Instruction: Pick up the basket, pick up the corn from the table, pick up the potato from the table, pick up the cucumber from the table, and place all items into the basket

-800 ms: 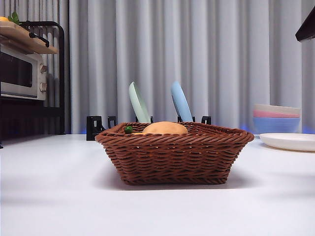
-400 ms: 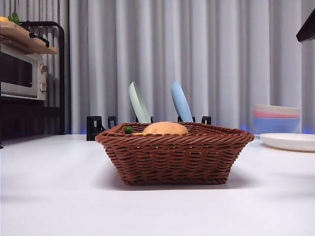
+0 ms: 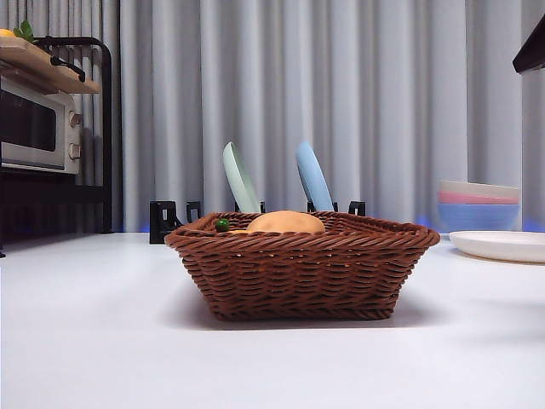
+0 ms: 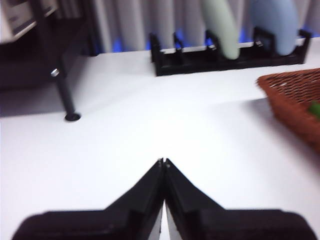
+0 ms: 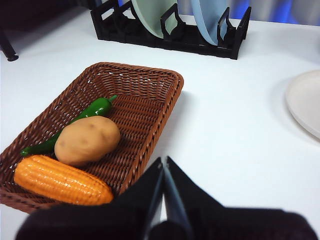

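The basket (image 5: 150, 95) is set on the white bench (image 3: 85, 341); inside it the potato (image 5: 87, 140) is laid between the corn (image 5: 60, 181) and the cucumber (image 5: 92, 111). Both the left gripper (image 4: 163, 162) and the right gripper (image 5: 163, 161) are held closed and empty beside the basket.

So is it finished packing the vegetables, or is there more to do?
It looks finished. The corn, the potato and the cucumber all lie inside the basket, which stands on the table. Nothing is in hand: the left gripper and the right gripper both have their jaws shut on nothing, away from the vegetables. Nothing appears left to load.
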You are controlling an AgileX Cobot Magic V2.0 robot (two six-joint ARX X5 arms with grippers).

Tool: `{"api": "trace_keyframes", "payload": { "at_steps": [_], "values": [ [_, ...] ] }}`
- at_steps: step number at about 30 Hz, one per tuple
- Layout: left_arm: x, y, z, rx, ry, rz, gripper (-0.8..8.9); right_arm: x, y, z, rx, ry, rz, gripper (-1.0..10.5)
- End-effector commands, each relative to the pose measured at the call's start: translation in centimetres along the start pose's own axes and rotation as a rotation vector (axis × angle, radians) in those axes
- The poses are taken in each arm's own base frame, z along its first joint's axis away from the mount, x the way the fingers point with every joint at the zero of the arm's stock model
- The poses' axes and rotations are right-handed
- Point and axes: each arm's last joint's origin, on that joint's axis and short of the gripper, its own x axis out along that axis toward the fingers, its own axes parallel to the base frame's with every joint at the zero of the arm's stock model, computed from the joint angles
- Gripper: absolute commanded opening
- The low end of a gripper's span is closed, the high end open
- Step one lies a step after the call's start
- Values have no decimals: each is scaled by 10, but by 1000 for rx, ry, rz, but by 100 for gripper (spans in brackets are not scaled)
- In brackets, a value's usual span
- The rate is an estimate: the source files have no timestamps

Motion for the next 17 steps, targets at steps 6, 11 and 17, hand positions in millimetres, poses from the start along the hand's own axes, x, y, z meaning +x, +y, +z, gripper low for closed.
{"api": "trace_keyframes", "payload": {
  "at_steps": [6, 11, 17],
  "values": [
    [4, 3, -27, 5, 16, 26, -3, 1, 0, -1, 8, 1, -2, 2],
    [4, 2, -32, 3, -8, 6, -3, 1, 0, -1, 8, 2, -3, 2],
    [4, 3, -32, -3, -11, 14, -3, 1, 0, -1, 8, 6, -3, 2]
  ]
}}
